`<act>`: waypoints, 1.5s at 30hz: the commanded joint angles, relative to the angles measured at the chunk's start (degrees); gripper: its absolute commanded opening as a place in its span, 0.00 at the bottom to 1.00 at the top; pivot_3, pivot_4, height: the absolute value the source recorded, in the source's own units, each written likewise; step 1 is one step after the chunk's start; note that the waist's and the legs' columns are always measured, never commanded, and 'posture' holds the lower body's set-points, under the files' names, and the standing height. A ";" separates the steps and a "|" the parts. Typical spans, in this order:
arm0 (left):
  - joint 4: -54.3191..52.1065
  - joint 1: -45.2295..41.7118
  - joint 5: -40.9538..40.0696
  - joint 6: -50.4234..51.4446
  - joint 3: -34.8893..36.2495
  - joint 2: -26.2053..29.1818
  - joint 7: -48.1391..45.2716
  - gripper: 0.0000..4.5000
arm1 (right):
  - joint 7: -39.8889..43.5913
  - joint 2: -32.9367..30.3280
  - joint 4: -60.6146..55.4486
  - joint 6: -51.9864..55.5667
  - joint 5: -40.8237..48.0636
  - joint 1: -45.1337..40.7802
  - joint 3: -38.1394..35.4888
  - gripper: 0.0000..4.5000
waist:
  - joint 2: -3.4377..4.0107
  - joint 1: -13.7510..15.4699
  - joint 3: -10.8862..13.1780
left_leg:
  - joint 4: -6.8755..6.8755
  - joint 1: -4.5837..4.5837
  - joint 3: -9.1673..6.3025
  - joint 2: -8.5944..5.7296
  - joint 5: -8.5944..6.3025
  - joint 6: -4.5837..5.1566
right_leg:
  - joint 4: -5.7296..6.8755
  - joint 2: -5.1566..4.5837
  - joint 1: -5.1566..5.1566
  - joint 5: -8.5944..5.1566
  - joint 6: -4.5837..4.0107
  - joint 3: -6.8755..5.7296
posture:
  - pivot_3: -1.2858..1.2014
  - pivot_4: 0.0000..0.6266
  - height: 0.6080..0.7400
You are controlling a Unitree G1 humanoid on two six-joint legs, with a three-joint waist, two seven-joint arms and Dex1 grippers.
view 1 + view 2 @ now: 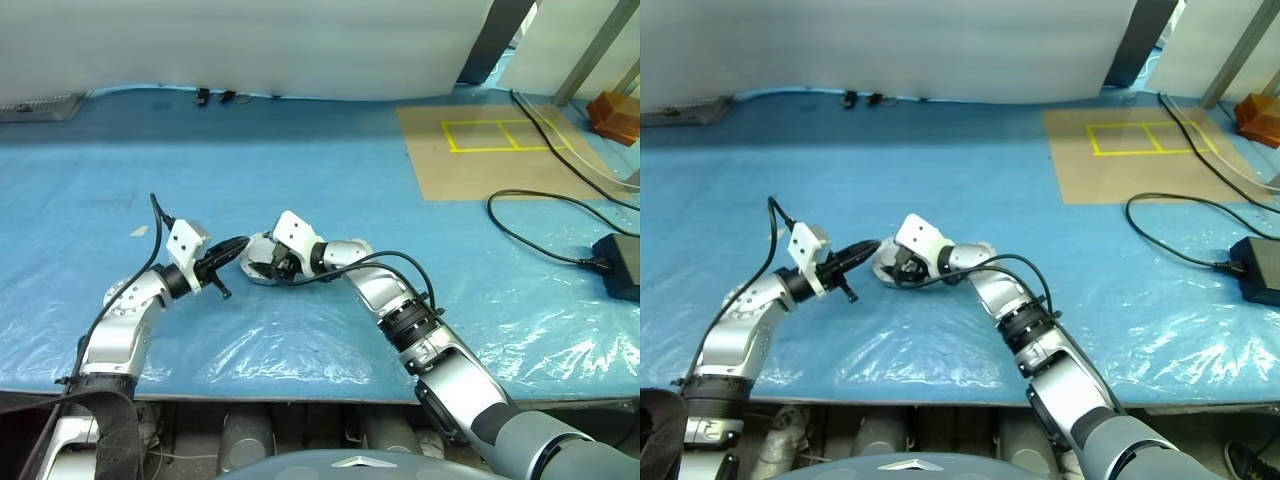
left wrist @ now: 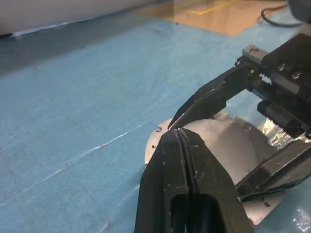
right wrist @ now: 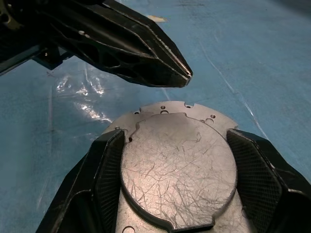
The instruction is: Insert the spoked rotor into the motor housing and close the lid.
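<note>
The lid (image 3: 177, 170), a plain grey scratched disc, is held face up a little above the blue table cover (image 1: 330, 190) in the middle. My right gripper (image 3: 176, 133) reaches in from the right and holds the lid by its edge, one black finger on each side. A metal flange (image 3: 165, 108) with small holes sticks out from under the lid; I cannot tell whether it is the motor housing's rim. The spoked rotor is hidden. My left gripper (image 1: 243, 241) is shut and empty. It points level from the left, its tip just above the lid's far-left edge.
A brown cardboard sheet (image 1: 490, 150) with yellow tape lies at the back right. A black cable loops to a black box (image 1: 618, 262) at the right edge. An orange object (image 1: 612, 112) sits far right. The table's front edge (image 1: 300, 385) runs below my arms.
</note>
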 commanded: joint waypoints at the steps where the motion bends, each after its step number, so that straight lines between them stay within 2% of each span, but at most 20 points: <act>1: 1.95 -2.47 1.52 0.75 -2.20 2.07 -3.46 0.00 | 0.54 -0.97 2.79 3.57 -2.26 2.16 2.46 0.66 | 0.00 -0.01 0.00 | -0.01 0.00 0.00 0.00 0.00 0.00 | -0.01 0.00 0.00 0.09 -0.16 0.00 | 0.52 0.24 1.00; 9: 2.57 -6.49 2.23 2.62 -5.01 2.07 -5.81 0.00 | 0.11 -1.14 2.53 3.74 -2.15 2.54 2.18 0.66 | 0.01 0.04 0.00 | -0.02 -0.02 0.00 0.00 0.00 -0.01 | -0.01 -0.01 -0.02 0.10 -0.19 0.01 | 0.52 0.24 1.00; 19: 2.06 -7.17 5.30 8.51 -9.68 3.50 -7.68 0.00 | 0.18 -1.16 1.44 3.85 -1.86 2.78 2.17 0.66 | 0.11 0.07 -0.06 | -0.11 -0.01 0.00 -0.04 0.00 -0.01 | -0.05 -0.03 -0.01 -0.04 0.00 0.02 | 0.52 0.24 1.00; 21: 1.52 -7.43 5.82 9.46 -10.13 3.53 -7.48 0.00 | 0.07 -1.37 1.04 3.70 -1.75 2.79 1.88 0.83 | 0.11 0.06 -0.06 | -0.14 -0.01 0.00 -0.04 0.01 -0.02 | -0.05 -0.03 -0.02 -0.11 0.10 0.02 | 0.52 0.24 1.00; 24: 0.68 -7.67 5.86 10.51 -10.36 3.31 -7.18 0.00 | 0.12 -1.62 0.35 3.83 -1.63 2.85 1.73 1.00 | 0.12 0.06 -0.06 | -0.17 -0.01 0.00 -0.05 0.00 -0.01 | -0.05 -0.03 -0.02 -0.13 0.11 0.02 | 0.52 0.24 1.00; 32: -1.04 -8.07 5.44 12.51 -10.64 2.83 -6.67 0.00 | 1.76 -1.52 -1.02 -2.74 0.84 3.13 0.27 1.00 | 0.13 0.05 -0.05 | -0.18 -0.02 0.00 -0.05 0.00 -0.01 | -0.06 -0.04 -0.03 -0.17 0.18 0.02 | 0.52 0.24 1.00; 40: -1.38 -8.04 5.34 13.19 -10.45 2.84 -6.62 0.00 | 5.64 -6.12 -4.31 -9.70 5.14 4.48 -4.60 1.00 | 0.13 0.11 -0.05 | -0.18 -0.54 0.02 -0.08 0.11 -0.18 | -0.13 -0.04 -0.41 0.01 -0.14 0.00 | 0.52 0.24 1.00; 42: -1.40 -8.03 5.35 13.21 -10.46 2.84 -6.61 0.00 | 5.83 -7.31 -4.38 -10.40 5.52 4.67 -5.45 1.00 | 0.13 0.12 -0.05 | -0.18 -0.63 0.03 -0.08 0.13 -0.21 | -0.11 -0.03 -0.48 0.01 -0.14 -0.03 | 0.52 0.24 1.00; 45: -1.22 -8.21 5.43 13.13 -10.52 2.73 -6.53 0.00 | 6.47 -8.66 -5.65 -5.79 7.99 5.26 -7.61 1.00 | 0.13 0.11 -0.04 | -0.17 -0.74 0.04 -0.08 0.13 -0.21 | -0.10 -0.03 -0.47 0.01 -0.14 -0.03 | 0.52 0.24 1.00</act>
